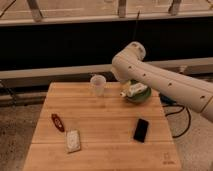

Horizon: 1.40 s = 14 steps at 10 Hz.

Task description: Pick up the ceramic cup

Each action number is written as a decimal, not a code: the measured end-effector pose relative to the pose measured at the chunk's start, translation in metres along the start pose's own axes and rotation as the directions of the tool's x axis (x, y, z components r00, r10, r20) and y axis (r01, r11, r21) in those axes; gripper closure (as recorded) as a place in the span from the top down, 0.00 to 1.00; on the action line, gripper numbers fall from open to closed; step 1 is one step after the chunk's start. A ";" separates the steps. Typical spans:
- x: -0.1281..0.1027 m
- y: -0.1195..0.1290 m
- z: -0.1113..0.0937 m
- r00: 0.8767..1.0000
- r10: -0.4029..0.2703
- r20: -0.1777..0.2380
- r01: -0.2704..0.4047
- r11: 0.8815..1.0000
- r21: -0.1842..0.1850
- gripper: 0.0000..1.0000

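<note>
- Wooden plank table (pixel 105 112): flat black rectangular phone (pixel 141 130) near the front.
- Ceramic cup (pixel 98 85): pale, tapered, upright near the far edge, left of round green bowl (pixel 143 96).
- Gripper: hidden behind smooth white arm (pixel 150 75); jaws wide.

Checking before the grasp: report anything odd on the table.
Nothing spilled; the ceramic cup stands upright. A pale object lies tilted across the green bowl, poking past its rim. The hand is hidden behind the arm by the bowl.
</note>
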 end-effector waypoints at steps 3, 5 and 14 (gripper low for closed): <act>-0.011 -0.011 0.012 0.999 -0.034 0.021 0.034 0.999 0.011 0.80; -0.011 -0.014 0.019 0.999 -0.040 0.027 0.039 0.999 0.018 0.80; -0.032 -0.024 0.060 0.992 -0.097 0.083 0.094 0.995 0.036 0.80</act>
